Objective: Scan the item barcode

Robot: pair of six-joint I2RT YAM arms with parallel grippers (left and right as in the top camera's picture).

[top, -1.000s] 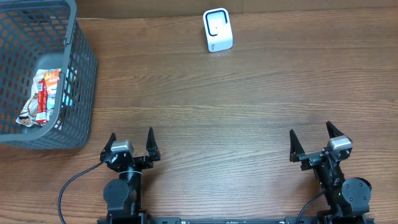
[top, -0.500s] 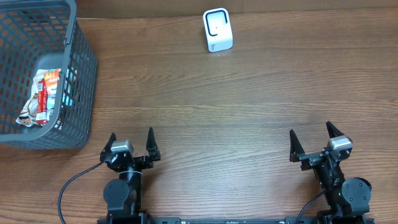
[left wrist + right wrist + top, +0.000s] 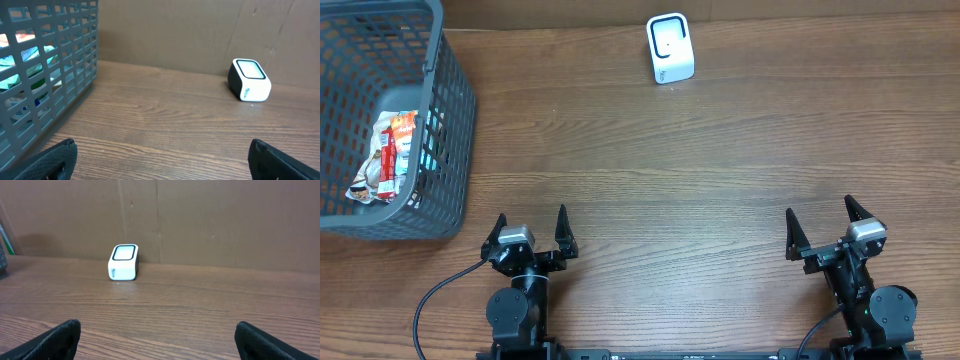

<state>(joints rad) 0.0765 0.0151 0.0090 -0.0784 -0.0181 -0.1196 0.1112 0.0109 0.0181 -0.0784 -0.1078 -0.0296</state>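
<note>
The left jaws stand wide apart with nothing between them, low over the near edge of the bench (image 3: pixel 670 180). The right jaws are spread just as wide and are also empty, at the near right. Well beyond the left jaws a grey basket (image 3: pixel 455 120) sits at the far left corner, with a red-and-white snack packet (image 3: pixel 388 155) lying inside it. The white scanner (image 3: pixel 670 48) stands alone at the far edge, near the middle, well apart from both
</note>
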